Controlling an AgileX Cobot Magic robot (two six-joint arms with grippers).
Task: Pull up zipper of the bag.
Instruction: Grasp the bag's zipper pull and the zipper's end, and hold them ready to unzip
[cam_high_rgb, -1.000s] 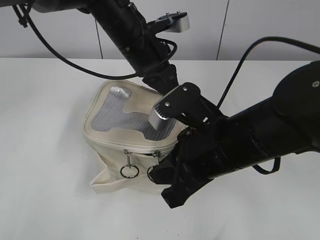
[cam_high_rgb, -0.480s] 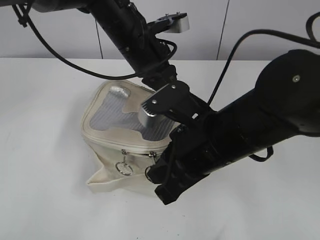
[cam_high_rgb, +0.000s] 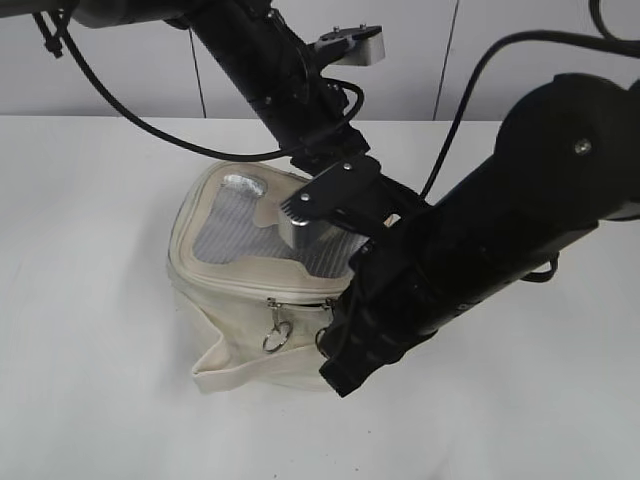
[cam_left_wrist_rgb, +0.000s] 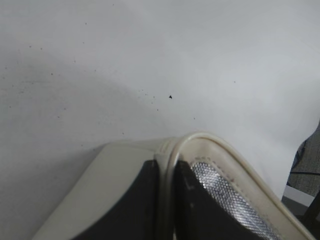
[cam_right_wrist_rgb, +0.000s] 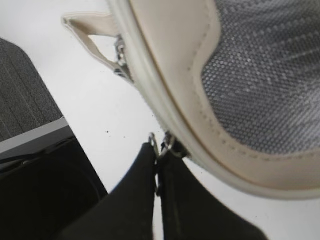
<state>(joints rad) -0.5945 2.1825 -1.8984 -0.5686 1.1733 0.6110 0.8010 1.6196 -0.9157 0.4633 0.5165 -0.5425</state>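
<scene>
The cream-white bag (cam_high_rgb: 240, 300) stands on the table, its grey mesh top (cam_high_rgb: 225, 225) facing up. The zipper (cam_high_rgb: 300, 303) runs along its front top edge, with one silver ring pull (cam_high_rgb: 277, 337) hanging free. My left gripper (cam_left_wrist_rgb: 166, 200) is shut on the bag's rim at the far corner, under the left arm in the exterior view. My right gripper (cam_right_wrist_rgb: 158, 165) is shut on a second ring pull (cam_right_wrist_rgb: 156, 145) at the bag's front right edge (cam_high_rgb: 328, 340). The mesh top (cam_right_wrist_rgb: 270, 75) fills the upper right of the right wrist view.
The white table (cam_high_rgb: 90, 380) lies all round the bag. The flat cream strap (cam_high_rgb: 235, 365) trails from the bag's lower front. A dark grey surface and a table edge (cam_right_wrist_rgb: 30, 125) show at the left of the right wrist view.
The bag has shifted a little right and toward me, lifted at its front. My right arm has turned a little, still gripping at the front edge. The free ring pull moved right.
</scene>
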